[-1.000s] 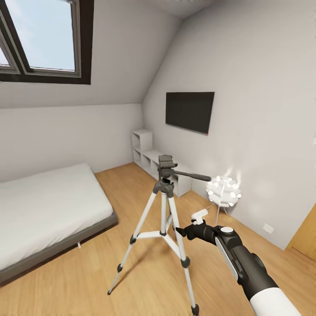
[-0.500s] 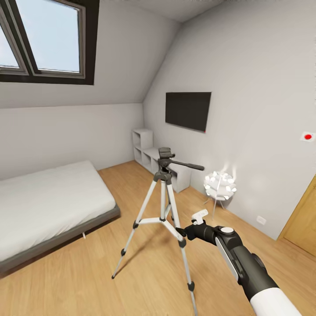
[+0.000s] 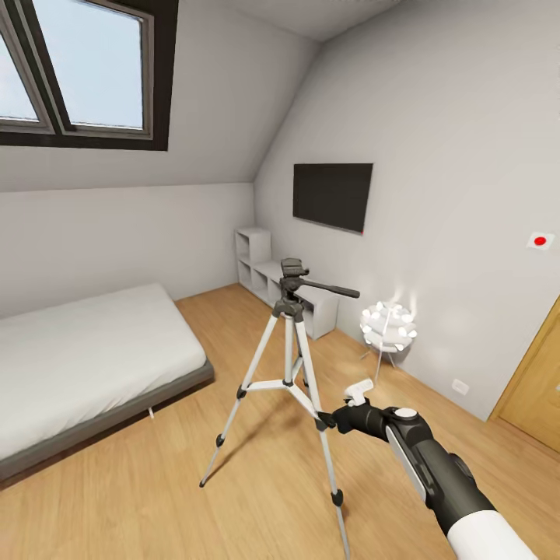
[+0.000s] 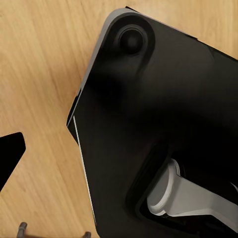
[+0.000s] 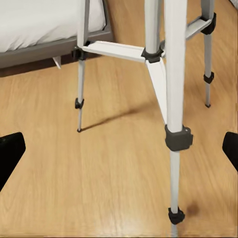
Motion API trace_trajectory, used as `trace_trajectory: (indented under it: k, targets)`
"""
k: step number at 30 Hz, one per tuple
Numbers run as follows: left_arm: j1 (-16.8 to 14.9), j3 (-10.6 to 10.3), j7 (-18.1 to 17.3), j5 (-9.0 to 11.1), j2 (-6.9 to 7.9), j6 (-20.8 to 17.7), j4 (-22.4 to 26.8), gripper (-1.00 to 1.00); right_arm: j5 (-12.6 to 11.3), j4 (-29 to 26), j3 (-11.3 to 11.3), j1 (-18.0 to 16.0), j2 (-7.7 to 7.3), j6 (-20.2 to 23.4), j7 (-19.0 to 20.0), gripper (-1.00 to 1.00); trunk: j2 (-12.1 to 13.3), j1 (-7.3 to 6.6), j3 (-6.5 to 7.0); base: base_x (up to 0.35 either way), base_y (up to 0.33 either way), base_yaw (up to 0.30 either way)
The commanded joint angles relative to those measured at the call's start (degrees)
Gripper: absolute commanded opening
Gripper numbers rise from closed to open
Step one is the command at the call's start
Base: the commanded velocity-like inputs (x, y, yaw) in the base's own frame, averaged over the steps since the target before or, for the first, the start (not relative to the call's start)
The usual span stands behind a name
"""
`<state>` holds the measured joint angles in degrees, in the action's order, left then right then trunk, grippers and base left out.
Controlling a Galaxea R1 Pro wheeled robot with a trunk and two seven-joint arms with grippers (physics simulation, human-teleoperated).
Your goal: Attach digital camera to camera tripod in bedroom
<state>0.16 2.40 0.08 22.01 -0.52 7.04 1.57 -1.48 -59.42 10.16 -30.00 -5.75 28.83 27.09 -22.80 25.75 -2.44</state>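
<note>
Light wood floor [image 3: 257, 498] runs under a sloped ceiling with a dark-framed skylight [image 3: 85, 74], and the camera tripod [image 3: 289, 373] stands in the middle of the bedroom, between the low bed [image 3: 78, 365] and the wall-mounted TV [image 3: 333, 196]. Near the tripod's closest leg, the right gripper [image 3: 330, 420] has its fingertips spread wide apart with nothing between them. I cannot tell how the left gripper stands; its wrist view shows a dark robot housing [image 4: 163, 124] over the floor.
</note>
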Motion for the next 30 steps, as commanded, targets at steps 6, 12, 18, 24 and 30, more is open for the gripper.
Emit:
trace_trajectory:
  k: [6, 12, 18, 24, 30]
  targets:
    - [0.0, 0.3, 0.0, 0.1, -0.01, 0.1, 0.1, 1.00, -0.2, 2.4, 0.1, -0.1, -2.72, 0.4, -0.3, 1.00, -0.1, 0.04, -0.12, -0.005, 0.000, 0.000]
    - [0.0, 0.3, 0.0, 0.1, -0.01, 0.1, 0.0, 1.00, -0.3, 7.0, 0.0, -0.1, -5.22, 0.4, -1.8, 1.00, -0.1, 0.04, -0.12, -0.001, 0.000, 0.000]
    - [0.0, 0.4, 0.0, 0.2, -0.01, 0.2, 0.0, 1.00, -0.7, 17.8, 0.0, -0.1, -8.21, 0.0, -4.3, 1.00, -0.1, 0.04, -0.12, 0.000, 0.000, 0.000]
    - [0.0, 0.4, 0.0, 0.1, -0.01, 0.2, 0.0, 1.00, -0.7, 25.0, -1.1, -0.1, -8.82, -2.5, -4.7, 1.00, -0.1, 0.04, -0.12, 0.000, 0.000, 0.000]
    - [0.0, 0.5, 0.1, 0.1, -0.01, 0.2, 0.0, 1.00, -0.5, 50.2, -3.6, -0.1, -9.04, -11.9, -6.2, 1.00, -0.1, 0.04, -0.12, 0.000, 0.000, 0.000]
